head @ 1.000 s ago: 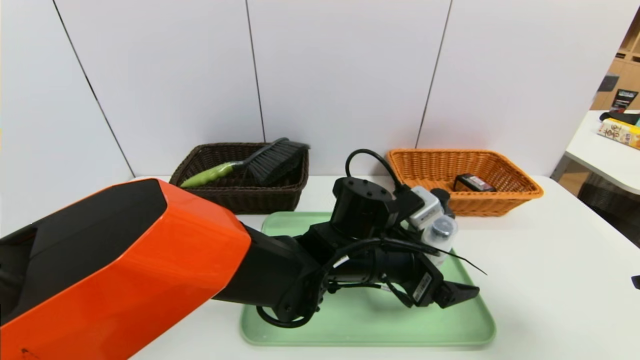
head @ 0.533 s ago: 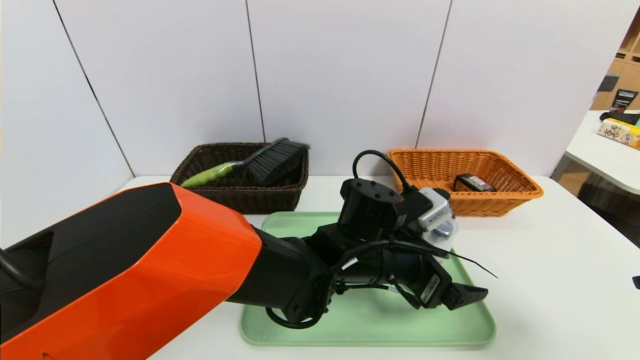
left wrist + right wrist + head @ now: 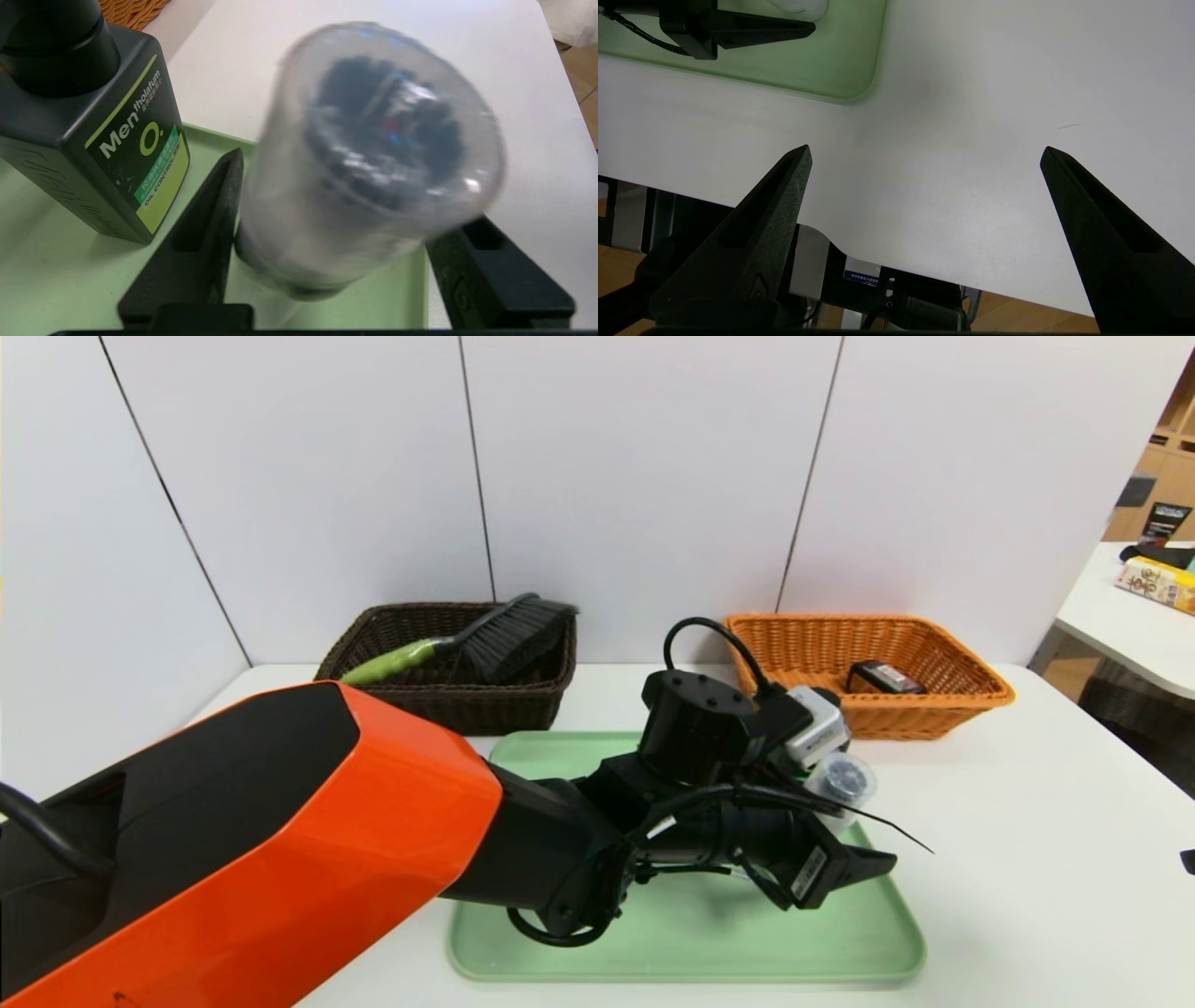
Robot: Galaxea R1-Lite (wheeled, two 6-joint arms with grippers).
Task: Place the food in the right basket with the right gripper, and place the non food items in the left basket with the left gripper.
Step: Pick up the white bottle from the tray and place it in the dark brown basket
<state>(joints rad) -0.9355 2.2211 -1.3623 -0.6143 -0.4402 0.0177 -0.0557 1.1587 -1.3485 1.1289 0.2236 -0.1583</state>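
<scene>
Left gripper holds white bottle, tilted, over tray. Advise firming squeeze, clearing pump bottle beside it, then lifting above dark basket's rim. Right gripper idle over table, jaws wide.

Clear-capped bottle blurred, pump bottle cut off by edge

Place: unclear, perhaps lab | white table | white panels | robot arm
</scene>
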